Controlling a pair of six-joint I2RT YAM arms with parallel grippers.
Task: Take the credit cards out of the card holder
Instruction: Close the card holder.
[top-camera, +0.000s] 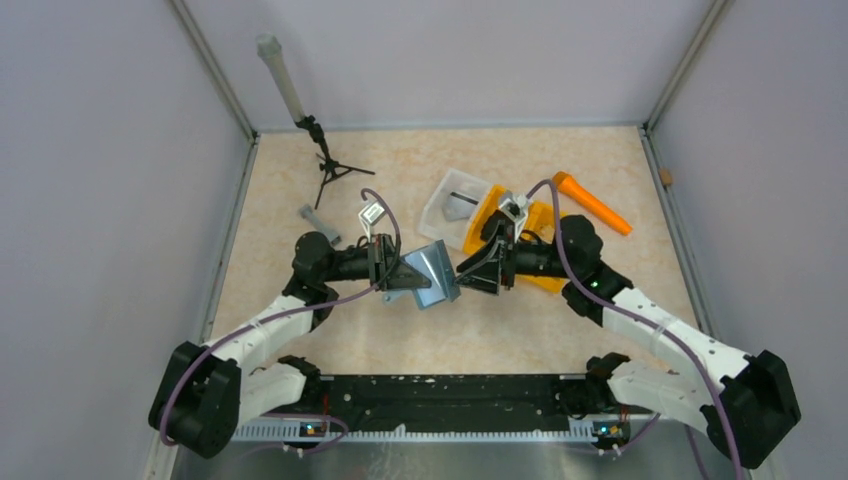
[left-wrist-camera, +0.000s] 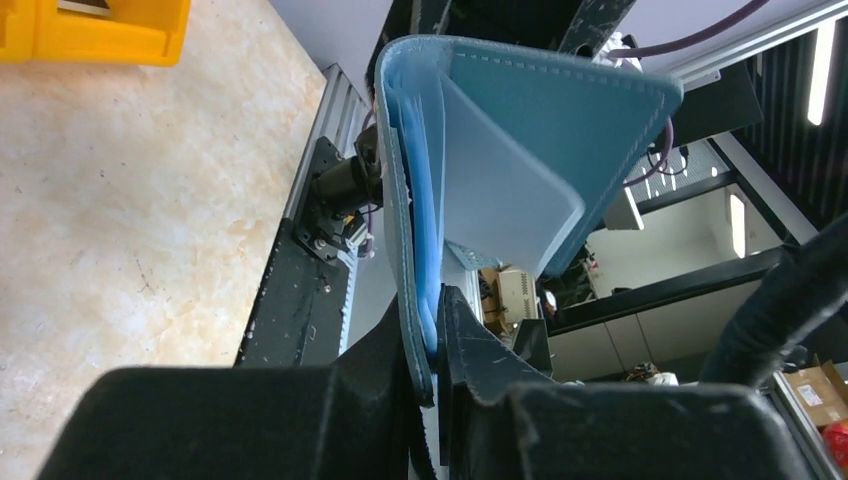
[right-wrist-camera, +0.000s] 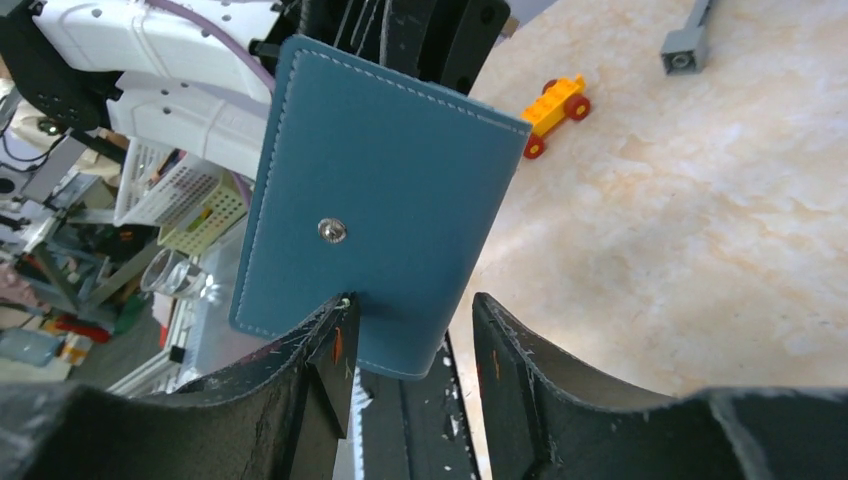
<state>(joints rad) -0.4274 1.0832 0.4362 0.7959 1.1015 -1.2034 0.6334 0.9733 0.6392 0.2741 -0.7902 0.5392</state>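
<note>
The teal-blue card holder (top-camera: 432, 275) hangs in the air between both arms, folded open in a V. My left gripper (left-wrist-camera: 437, 340) is shut on the lower edge of one flap (left-wrist-camera: 405, 250), whose lighter blue inner layers show. The other flap (left-wrist-camera: 560, 130) spreads away to the right. In the right wrist view the holder's outer cover (right-wrist-camera: 400, 170) faces me, with a metal snap (right-wrist-camera: 331, 231) on it. My right gripper (right-wrist-camera: 410, 320) is open, its fingers straddling the cover's bottom corner; the left fingertip (right-wrist-camera: 335, 330) touches it. I can make out no credit cards.
A yellow divided bin (top-camera: 535, 225) and a clear tray (top-camera: 460, 205) sit behind the right gripper. An orange stick (top-camera: 592, 203) lies at the back right. A black tripod (top-camera: 330, 170) and grey brick (top-camera: 318, 222) stand at the back left. A yellow toy car (right-wrist-camera: 556, 100) rests on the table.
</note>
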